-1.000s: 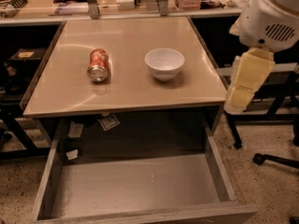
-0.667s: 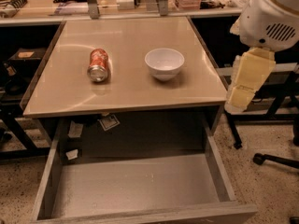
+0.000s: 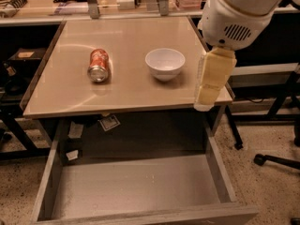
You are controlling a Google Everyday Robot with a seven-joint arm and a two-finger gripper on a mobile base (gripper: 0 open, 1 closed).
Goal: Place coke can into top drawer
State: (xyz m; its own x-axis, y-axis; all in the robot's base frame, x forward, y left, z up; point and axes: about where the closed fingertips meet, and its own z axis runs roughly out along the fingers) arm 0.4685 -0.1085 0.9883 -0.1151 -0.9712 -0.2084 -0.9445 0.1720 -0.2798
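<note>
While the coke can (image 3: 98, 65) is seen lying on its side on the left part of the table (image 3: 131, 95), a silver end turned toward the camera, none of the placing can be judged as done. The top drawer (image 3: 136, 186) is found pulled out below the table's front edge with nothing lying in it, so the opening step is taken as complete. A white bowl (image 3: 164, 63) is set upright to the right of the can, apart from it. Farther right, the gripper (image 3: 213, 81) is hung pointing downward beside the table's right edge, well apart from the can; nothing is held in it, and whether it is open or closed cannot be told. By this judgement the can is yet to be reached, grasped, lifted and set into the drawer
</note>
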